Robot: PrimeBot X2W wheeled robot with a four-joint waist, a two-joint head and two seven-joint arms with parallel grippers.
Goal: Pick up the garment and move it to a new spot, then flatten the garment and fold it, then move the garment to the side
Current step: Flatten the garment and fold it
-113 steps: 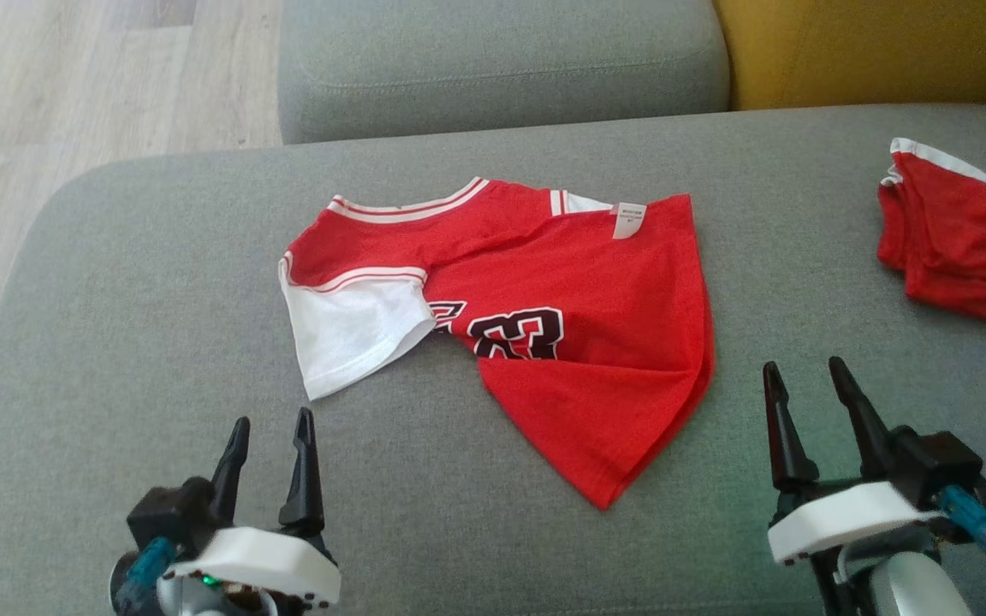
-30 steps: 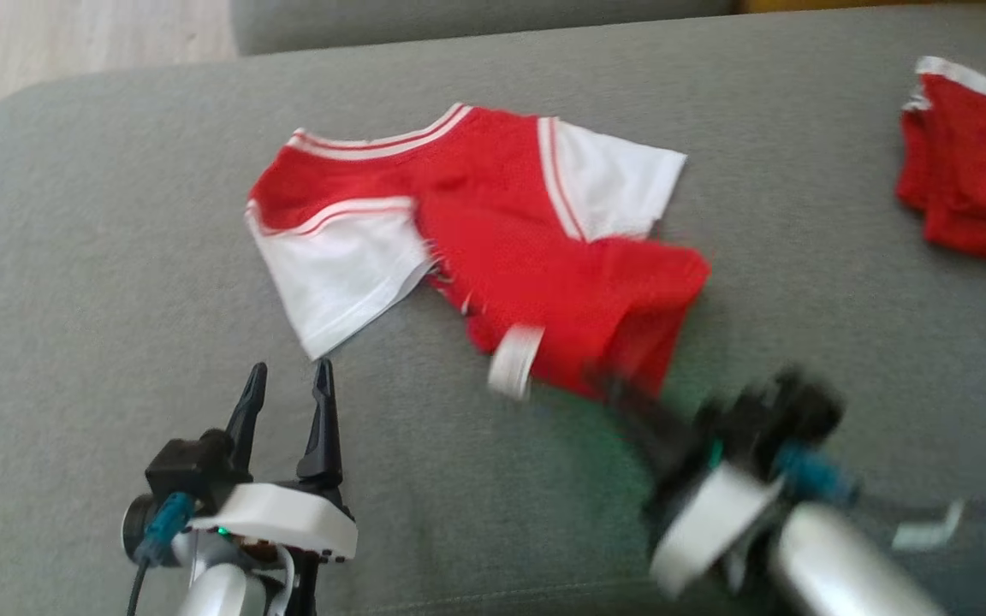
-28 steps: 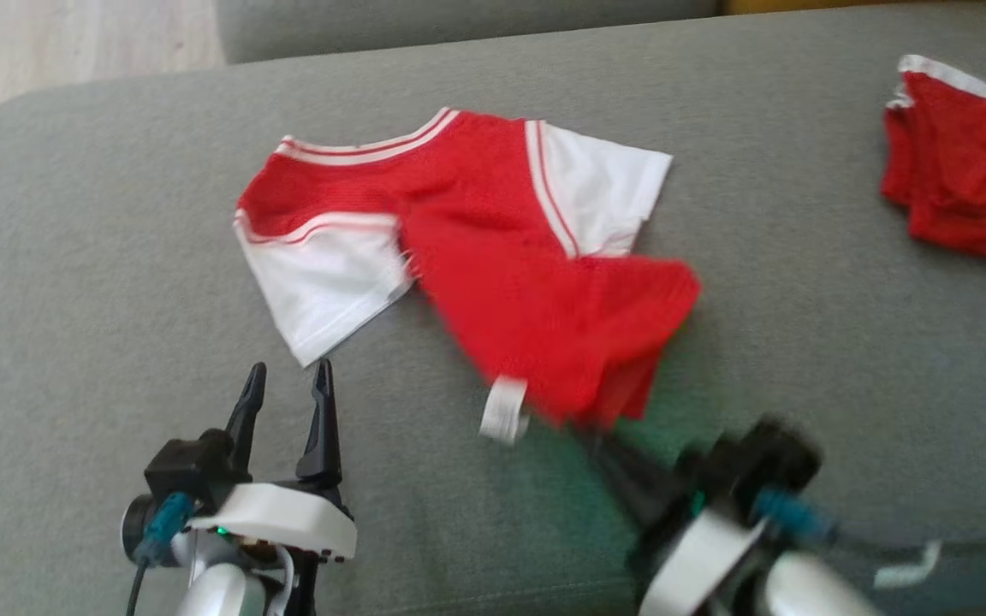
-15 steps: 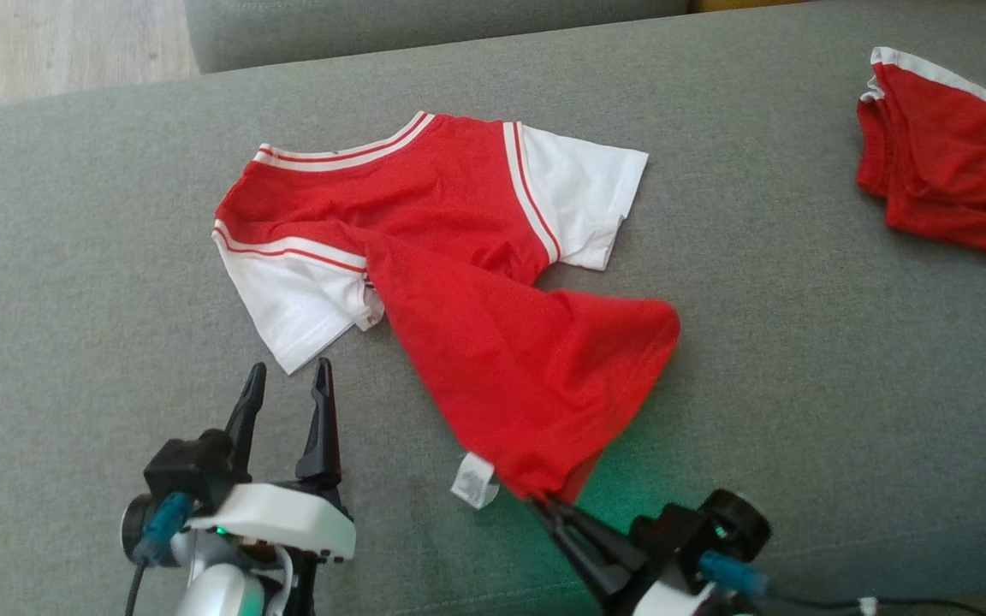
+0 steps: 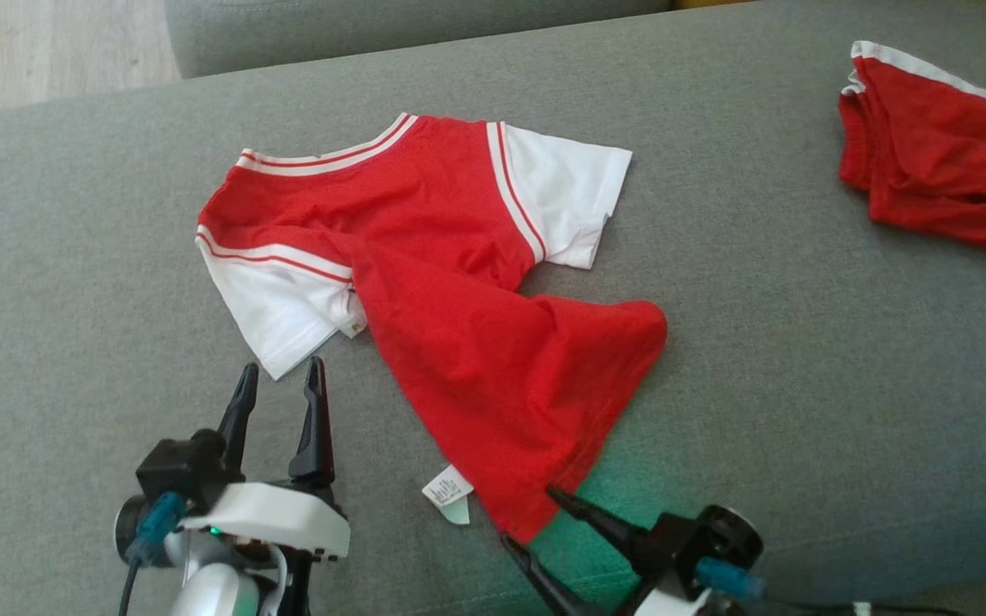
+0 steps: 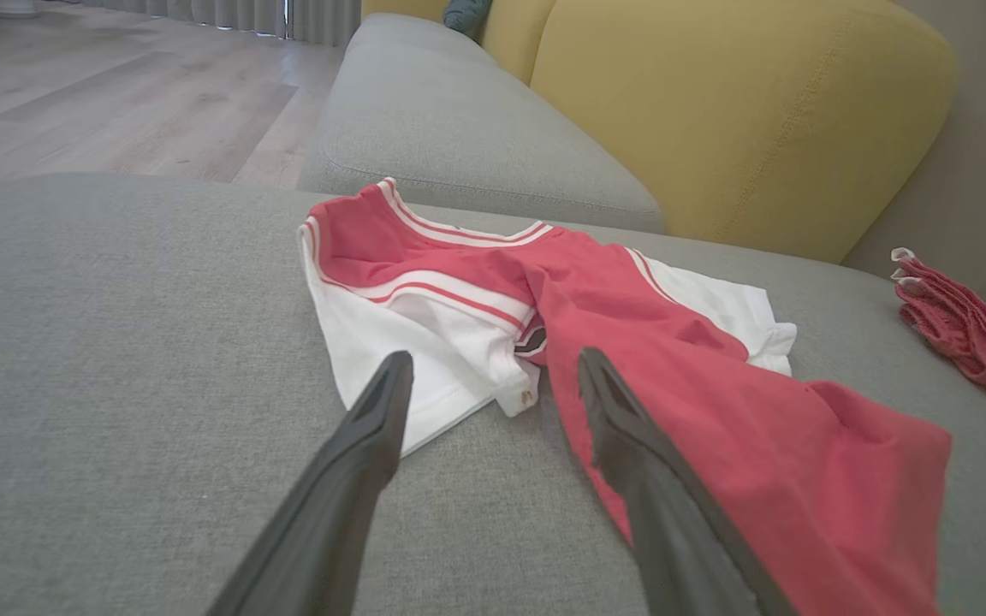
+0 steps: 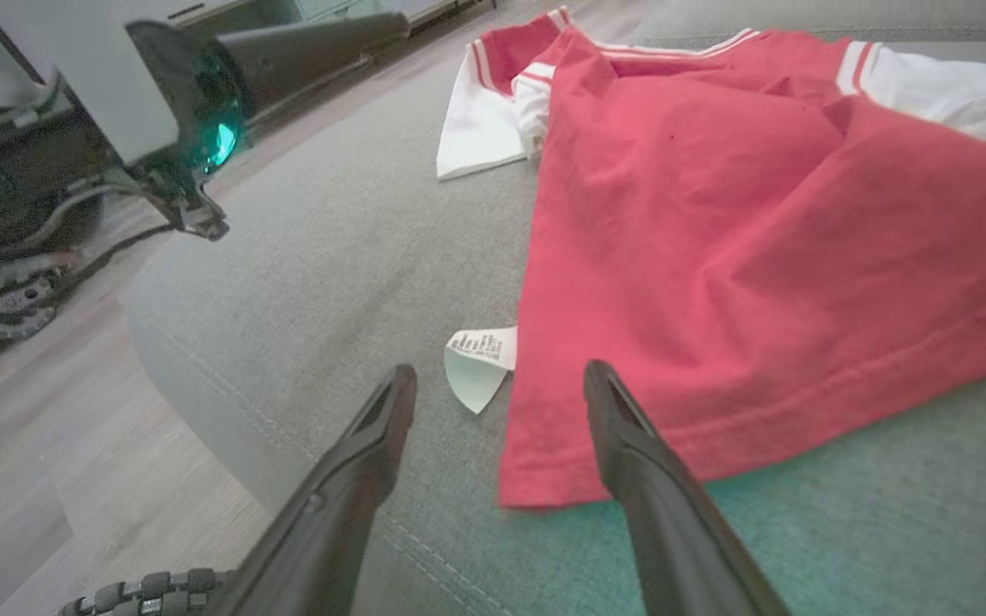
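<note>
Garment (image 5: 476, 359): red jersey with white sleeves, lying on the grey sofa cushion (image 5: 801, 359); collar at the far side, hem toward us; we see the body bunched and skewed, with folds near its right edge.
Care label (image 5: 448, 494): white; lies on the cushion just beside the near hem corner.
Left gripper (image 5: 281, 368): fingers spread wide, holding nothing; tips near the hem of the white sleeve on our left; we cannot tell whether they touch it.
Right gripper (image 5: 530, 516): fingers parted, nothing clamped; in the right wrist view we see the near hem corner lying between them.
Second red garment (image 5: 929, 154): crumpled at the far right of the cushion; well apart from the jersey.
Yellow cushion (image 6: 715, 111): behind the grey seat.
</note>
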